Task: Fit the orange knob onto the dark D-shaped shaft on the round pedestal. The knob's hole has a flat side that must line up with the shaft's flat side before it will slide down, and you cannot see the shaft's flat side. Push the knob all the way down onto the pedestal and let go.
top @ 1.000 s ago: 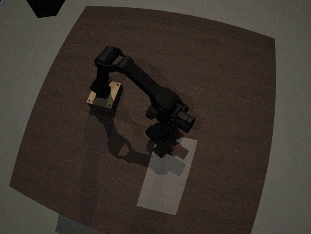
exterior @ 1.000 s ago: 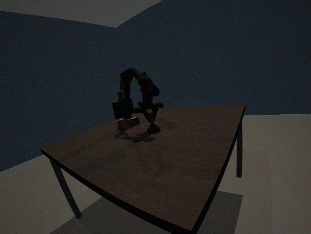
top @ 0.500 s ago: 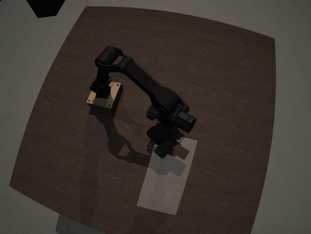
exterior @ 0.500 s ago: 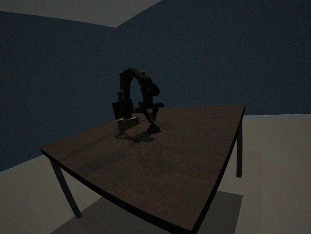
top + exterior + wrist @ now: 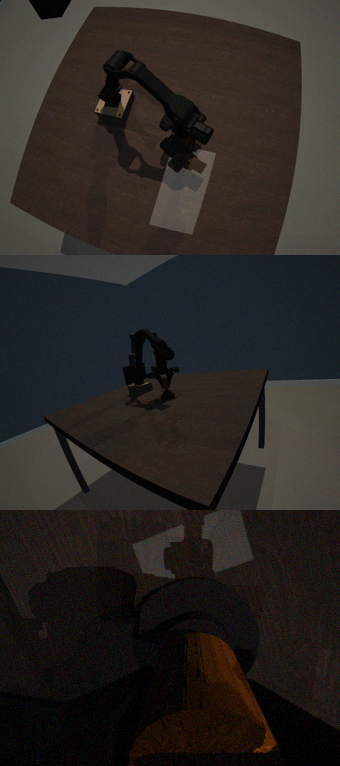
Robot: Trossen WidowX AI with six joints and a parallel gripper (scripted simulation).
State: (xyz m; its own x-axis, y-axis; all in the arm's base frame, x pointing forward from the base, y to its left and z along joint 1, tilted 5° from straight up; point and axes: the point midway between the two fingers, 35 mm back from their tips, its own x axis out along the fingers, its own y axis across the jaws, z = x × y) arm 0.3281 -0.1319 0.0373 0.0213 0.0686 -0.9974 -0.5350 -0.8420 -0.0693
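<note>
- The jaws are closed on the orange knob (image 5: 186,141) (image 5: 164,383) (image 5: 215,695); their fingers point down, one at each side of it.
- The knob is upright, directly above the round pedestal (image 5: 189,149) (image 5: 167,395) (image 5: 200,600), and it is not seated down on its wide base. If its hole is already around the top of the shaft, I cannot tell, because this part is too dark.
- The pedestal is dark and stands on the worktop (image 5: 247,109) (image 5: 192,419) (image 5: 300,585), which has brown wood grain.
- The arm (image 5: 153,82) (image 5: 136,349) makes a high arch: it rises from its base, bends at the top, then slopes downward and outward. Its last part hangs almost vertical over the pedestal.
- Under the arm there is a pale tan mounting block (image 5: 126,95) (image 5: 140,388), well apart from the pedestal. In the top view, three dark holes can be seen on its upper face.
- A pale four-sided patch (image 5: 181,208) (image 5: 227,540) lies on the worktop near the pedestal, and a shadow of the arm crosses one end of it.
- By count: one arm, one knob, one pedestal, one mounting block and one pale patch. In the exterior view, two table legs can be seen, the one at image left (image 5: 71,460) and the one at image right (image 5: 261,419).
- Behind these things stand two dark blue walls, the left wall (image 5: 54,323) and the right wall (image 5: 247,315).
</note>
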